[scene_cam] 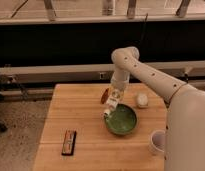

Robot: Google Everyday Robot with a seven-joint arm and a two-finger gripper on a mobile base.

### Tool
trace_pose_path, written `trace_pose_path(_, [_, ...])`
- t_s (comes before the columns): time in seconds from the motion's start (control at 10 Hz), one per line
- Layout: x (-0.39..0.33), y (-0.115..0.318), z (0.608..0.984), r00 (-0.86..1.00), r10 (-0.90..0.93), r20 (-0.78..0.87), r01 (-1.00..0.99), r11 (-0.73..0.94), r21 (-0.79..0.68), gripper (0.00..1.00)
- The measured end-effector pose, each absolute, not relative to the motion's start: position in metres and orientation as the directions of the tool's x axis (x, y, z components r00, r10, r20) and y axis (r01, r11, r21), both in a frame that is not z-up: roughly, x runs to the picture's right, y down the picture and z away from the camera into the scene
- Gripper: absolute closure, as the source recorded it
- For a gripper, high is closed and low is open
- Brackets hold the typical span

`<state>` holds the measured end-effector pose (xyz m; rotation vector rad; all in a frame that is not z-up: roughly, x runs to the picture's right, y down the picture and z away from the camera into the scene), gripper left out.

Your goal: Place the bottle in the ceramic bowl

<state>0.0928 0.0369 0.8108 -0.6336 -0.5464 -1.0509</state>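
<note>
The bottle, slim and pale with a yellowish-tan label, hangs tilted from my gripper, which is shut on it. It is held just above the left rim of the ceramic bowl. The bowl is a round, glossy dark green bowl on the right half of the wooden table. My white arm reaches in from the right and bends down to the gripper.
A reddish-brown oblong item lies just behind the gripper. A small white round object sits behind the bowl on the right. A white cup stands at the front right. A dark flat bar lies at the front left.
</note>
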Motion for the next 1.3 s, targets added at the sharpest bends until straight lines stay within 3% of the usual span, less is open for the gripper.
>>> trace_pose_path(1.3, [0.123,0.068,0.810,0.442,-0.564,0.698,0.886,0.394,-0.243,1.00])
